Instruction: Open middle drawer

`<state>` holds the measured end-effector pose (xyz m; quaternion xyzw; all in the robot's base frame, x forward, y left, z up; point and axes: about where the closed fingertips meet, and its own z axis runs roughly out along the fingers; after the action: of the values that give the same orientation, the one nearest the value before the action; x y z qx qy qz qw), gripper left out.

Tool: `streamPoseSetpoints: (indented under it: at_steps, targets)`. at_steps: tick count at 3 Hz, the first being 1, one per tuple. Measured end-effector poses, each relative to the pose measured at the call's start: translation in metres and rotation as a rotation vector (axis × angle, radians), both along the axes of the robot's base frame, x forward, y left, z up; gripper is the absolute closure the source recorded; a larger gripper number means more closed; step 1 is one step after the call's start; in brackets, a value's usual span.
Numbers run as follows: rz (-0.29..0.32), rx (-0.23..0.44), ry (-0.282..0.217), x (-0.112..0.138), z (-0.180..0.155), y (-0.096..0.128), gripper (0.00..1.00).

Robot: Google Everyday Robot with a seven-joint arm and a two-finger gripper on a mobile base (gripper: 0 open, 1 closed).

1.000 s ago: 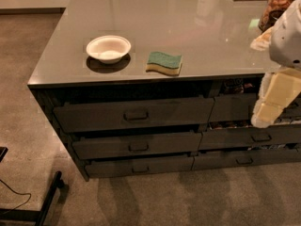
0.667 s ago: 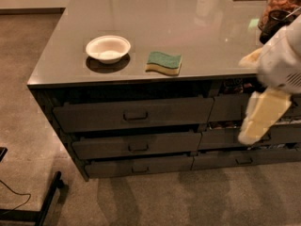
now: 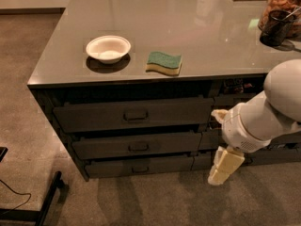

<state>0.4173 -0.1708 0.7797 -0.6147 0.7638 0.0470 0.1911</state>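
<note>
The middle drawer (image 3: 136, 145) sits closed beneath the worktop (image 3: 188, 22), long axis horizontal, with its loop handle (image 3: 138, 148) at centre. The end effector (image 3: 218, 175) hangs to the picture's right of that handle and slightly lower, well apart from it. It is fully open. The arm (image 3: 263, 117) descends from the right, with the wrist angled toward the floor.

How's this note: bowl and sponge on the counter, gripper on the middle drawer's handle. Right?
No. In the camera view the gripper hangs low, right of the middle drawer, off its handle. Bowl and sponge are on the counter.
</note>
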Motion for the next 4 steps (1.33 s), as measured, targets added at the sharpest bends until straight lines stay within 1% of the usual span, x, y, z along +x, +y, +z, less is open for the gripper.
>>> streamPoseSetpoints:
  at_steps: [1, 2, 3, 4]
  targets:
    - [0.000, 0.000, -0.001, 0.000, 0.001, 0.000, 0.00]
    - [0.041, 0.023, -0.006, -0.001, -0.017, 0.006, 0.00]
    - [0.109, 0.058, -0.018, 0.002, -0.065, 0.019, 0.00]
    - [0.166, 0.085, -0.040, 0.023, -0.124, 0.035, 0.00]
